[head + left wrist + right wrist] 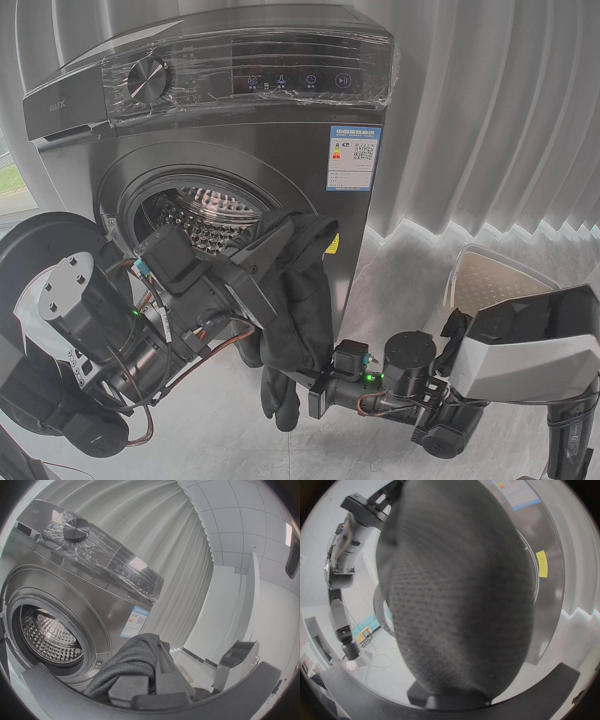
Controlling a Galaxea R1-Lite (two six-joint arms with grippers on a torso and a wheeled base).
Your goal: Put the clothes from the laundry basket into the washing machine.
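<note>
A black garment (300,294) hangs in front of the washing machine (250,144), just right of its open drum (200,212). My left gripper (282,232) is shut on the garment's top, level with the drum's lower half; in the left wrist view the cloth (134,658) bunches between the fingers (167,670). The garment's lower end dangles to near the floor. My right gripper (307,376) is low, pressed against the hanging cloth, which covers its tip (456,605). The white laundry basket (465,259) stands on the floor at the right, behind the right arm.
The round door (31,250) is swung open to the left, behind my left arm. A dark piece of cloth (454,334) shows at the basket's near edge. Grey curtains (500,112) hang right of the machine. Bare floor (400,281) lies between the machine and the basket.
</note>
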